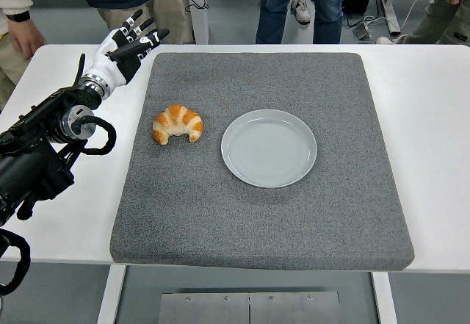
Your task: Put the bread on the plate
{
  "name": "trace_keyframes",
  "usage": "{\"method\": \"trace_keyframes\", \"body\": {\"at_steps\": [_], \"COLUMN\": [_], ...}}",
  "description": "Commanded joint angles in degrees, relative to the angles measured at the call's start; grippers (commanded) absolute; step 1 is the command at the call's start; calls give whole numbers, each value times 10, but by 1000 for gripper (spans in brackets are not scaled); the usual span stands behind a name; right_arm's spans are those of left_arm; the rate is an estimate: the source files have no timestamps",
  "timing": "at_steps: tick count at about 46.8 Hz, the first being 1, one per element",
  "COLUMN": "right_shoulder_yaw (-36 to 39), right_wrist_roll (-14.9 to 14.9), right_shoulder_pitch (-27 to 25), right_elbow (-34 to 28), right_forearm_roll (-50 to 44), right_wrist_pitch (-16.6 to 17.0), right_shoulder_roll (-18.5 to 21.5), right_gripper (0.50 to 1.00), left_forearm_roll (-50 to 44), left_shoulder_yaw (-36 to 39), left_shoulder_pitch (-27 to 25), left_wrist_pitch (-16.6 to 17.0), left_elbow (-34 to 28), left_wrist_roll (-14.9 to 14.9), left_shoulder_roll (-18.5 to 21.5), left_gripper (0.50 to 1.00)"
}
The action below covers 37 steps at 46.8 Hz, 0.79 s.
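A mat (264, 214) is lying on the worktop (433, 118). On the mat, the croissant (178, 123) is sitting left of the plate (269, 148), near it but apart. The left robot hand (128, 45) is positioned over the worktop's far left, behind the croissant.

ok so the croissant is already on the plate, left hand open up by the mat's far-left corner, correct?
Not quite. In the head view the croissant lies on the grey mat, left of the plate and apart from it. The left hand is open by the mat's far-left corner.
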Motion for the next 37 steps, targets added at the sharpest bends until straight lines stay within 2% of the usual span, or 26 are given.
{"method": "trace_keyframes", "body": {"at_steps": [1, 37], "right_shoulder_yaw": [0, 0], "right_wrist_roll": [0, 0], "right_shoulder_pitch": [0, 0], "right_elbow": [0, 0], "right_forearm_roll": [0, 0], "right_wrist_pitch": [0, 0], "right_shoulder_roll": [0, 0], "right_gripper": [1000, 1000], "left_forearm_roll": [0, -12], "left_shoulder_yaw": [0, 0], "left_shoulder_pitch": [0, -6], "left_wrist_pitch": [0, -1], "left_elbow": [0, 0], "left_wrist_roll": [0, -2], "left_shoulder_roll": [0, 14], "left_gripper": [971, 971]}}
